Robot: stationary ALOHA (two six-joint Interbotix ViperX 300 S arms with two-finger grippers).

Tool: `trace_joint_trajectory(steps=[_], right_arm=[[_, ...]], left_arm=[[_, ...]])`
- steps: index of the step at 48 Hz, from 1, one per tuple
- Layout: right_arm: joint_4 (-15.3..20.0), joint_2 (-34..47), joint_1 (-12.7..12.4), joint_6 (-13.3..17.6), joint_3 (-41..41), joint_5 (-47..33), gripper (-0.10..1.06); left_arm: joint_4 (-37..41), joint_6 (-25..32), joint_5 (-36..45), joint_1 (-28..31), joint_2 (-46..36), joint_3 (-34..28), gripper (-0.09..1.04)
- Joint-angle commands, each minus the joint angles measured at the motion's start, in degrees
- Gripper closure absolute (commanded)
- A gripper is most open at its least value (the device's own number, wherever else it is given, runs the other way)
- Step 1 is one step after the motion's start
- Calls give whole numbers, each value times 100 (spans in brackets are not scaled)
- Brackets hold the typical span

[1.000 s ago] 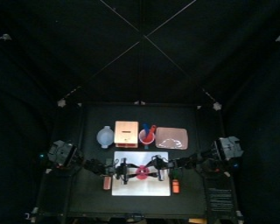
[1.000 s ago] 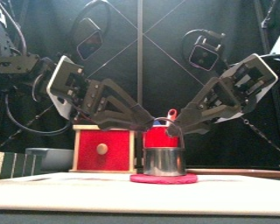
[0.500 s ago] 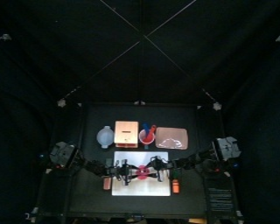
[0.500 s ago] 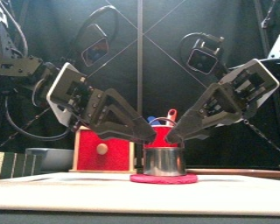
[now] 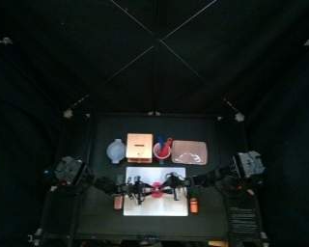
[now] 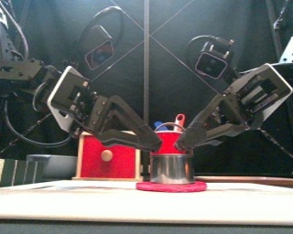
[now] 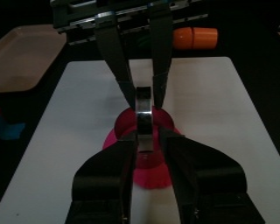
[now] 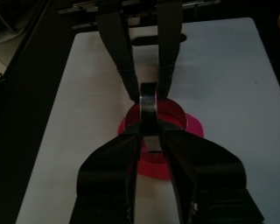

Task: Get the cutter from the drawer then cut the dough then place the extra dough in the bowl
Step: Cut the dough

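Both arms slant down over the board's (image 5: 138, 205) middle. The left gripper (image 6: 157, 143) and right gripper (image 6: 183, 142) pinch the cutter's (image 6: 171, 168) handle (cutter standing on dough (image 6: 171, 186)).

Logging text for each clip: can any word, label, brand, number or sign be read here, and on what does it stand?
None: no print shows on the cutter, dough, white cutting board, wooden box, bowl, red cup or pink tray.

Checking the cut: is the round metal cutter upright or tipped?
Upright: the round metal cutter stands level, rim down, on the flat red dough disc.
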Motion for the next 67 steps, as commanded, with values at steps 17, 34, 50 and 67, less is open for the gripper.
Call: trace_joint_trajectory(steps=[17, 34, 50, 67], right_arm=[[-9, -88, -9, -9, -88, 264, 38], [-9, 18, 18, 9, -114, 563, 38], [35, 132, 18, 26, -132, 826, 38], [70, 237, -9, 26, -105, 1002, 38]], left_arm=[[18, 35, 387, 53, -105, -105, 29], [26, 35, 475, 62, -114, -79, 49], [9, 35, 923, 62, -114, -79, 51], [9, 35, 1274, 62, 0, -88, 52]])
